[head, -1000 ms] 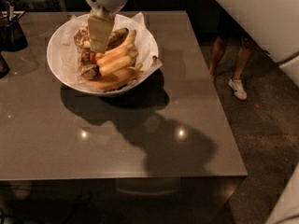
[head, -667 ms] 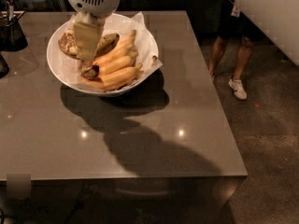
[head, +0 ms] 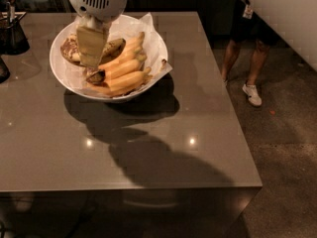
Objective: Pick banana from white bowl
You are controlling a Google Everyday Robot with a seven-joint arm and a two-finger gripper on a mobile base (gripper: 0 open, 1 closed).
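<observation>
- The table (head: 198, 108) is grey and glossy, with two small light glints and broad shadows on its top.
- The white bowl (head: 115, 96) stands on it toward 11 o'clock, and its paper lining (head: 157, 58) spills over the rim at 3 o'clock.
- A dark container (head: 14, 36) sits at the table's 10 o'clock edge.
- The hand (head: 92, 58) hangs over the bowl's 9 o'clock half.

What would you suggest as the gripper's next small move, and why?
Probably a short, slow lift straight up. The gripper hangs over the left half of the white bowl, right in front of the speckled banana, which shows on both sides of it. Contact cannot be confirmed. The plain yellow bananas lie to its right, so sideways drift should be avoided.
</observation>
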